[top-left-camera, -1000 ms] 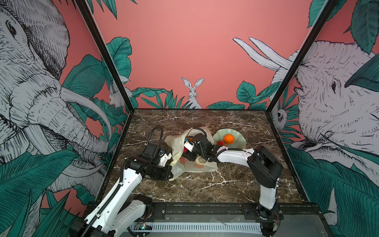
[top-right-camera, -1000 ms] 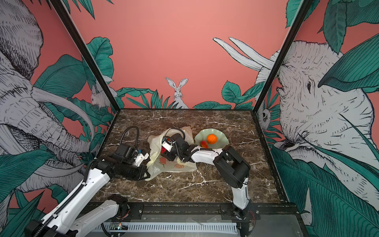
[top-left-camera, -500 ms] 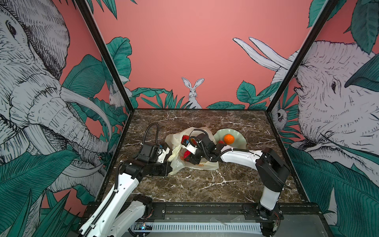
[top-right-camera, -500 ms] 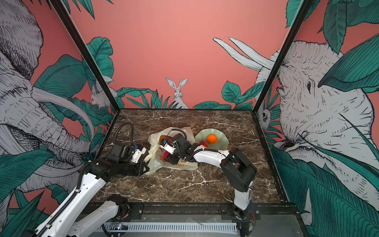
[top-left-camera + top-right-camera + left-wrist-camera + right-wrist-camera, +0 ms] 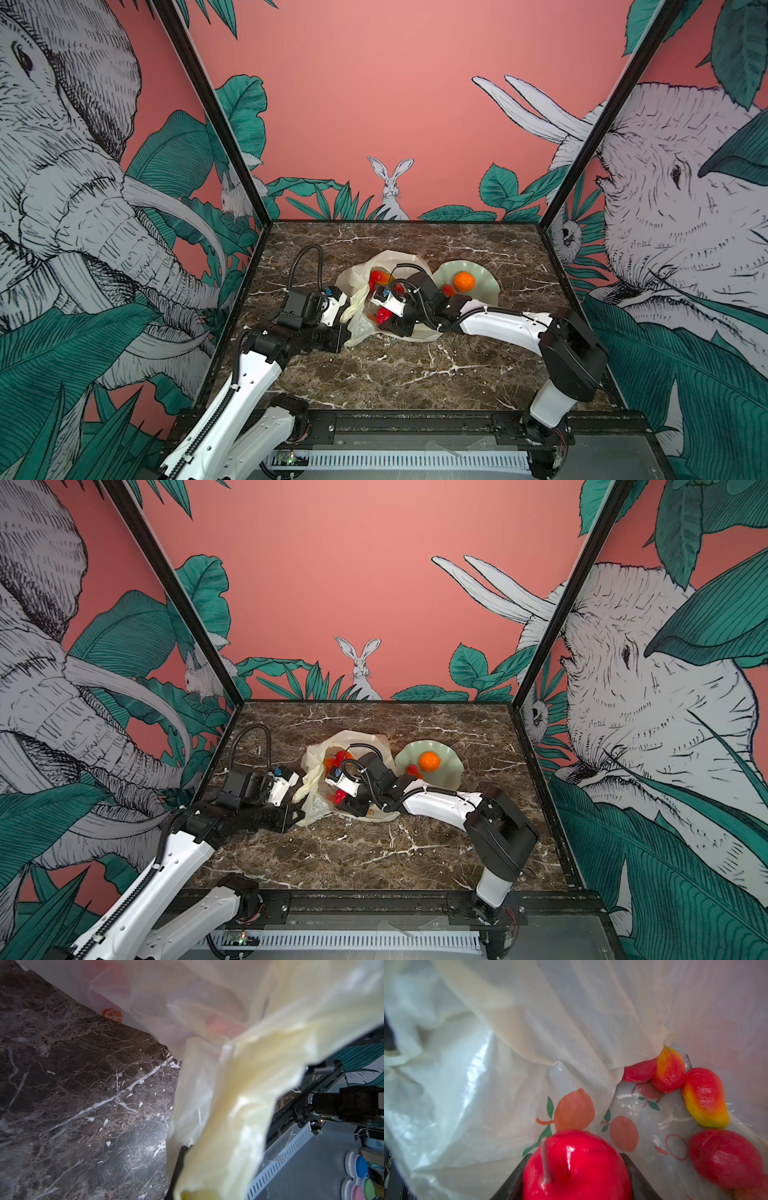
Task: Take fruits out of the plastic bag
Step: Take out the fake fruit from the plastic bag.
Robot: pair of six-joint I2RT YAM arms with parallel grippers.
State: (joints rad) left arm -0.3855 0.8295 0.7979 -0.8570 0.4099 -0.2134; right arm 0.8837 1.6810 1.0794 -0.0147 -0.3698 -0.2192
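Just off the centre of the marble table [image 5: 415, 374], toward 11 o'clock, lies the plastic bag [image 5: 388, 264] with its mouth gaping. The left gripper [image 5: 344, 332], at the bag's 8 o'clock, is pressed together on a twisted handle of the bag. The left wrist view shows the pale-yellow film draped over its dark finger [image 5: 179, 1159].

The right gripper [image 5: 576, 1176] reaches into the bag from 4 o'clock and pinches a glossy red apple [image 5: 577, 1159] between its two fingers, with the stem toward the wrist camera. On the bag's floor beyond the apple, a red-yellow oval fruit [image 5: 705, 1099] touches a smaller red-yellow fruit [image 5: 669, 1072]. A red fruit [image 5: 640, 1071] lies half under a fold, and a larger dark-red fruit [image 5: 724, 1157] lies nearer the gripper.

At the bag's 3 o'clock, just beside it, stands a pale green wavy-rimmed dish [image 5: 487, 291] holding an orange [image 5: 464, 281] and a small red fruit [image 5: 448, 289].
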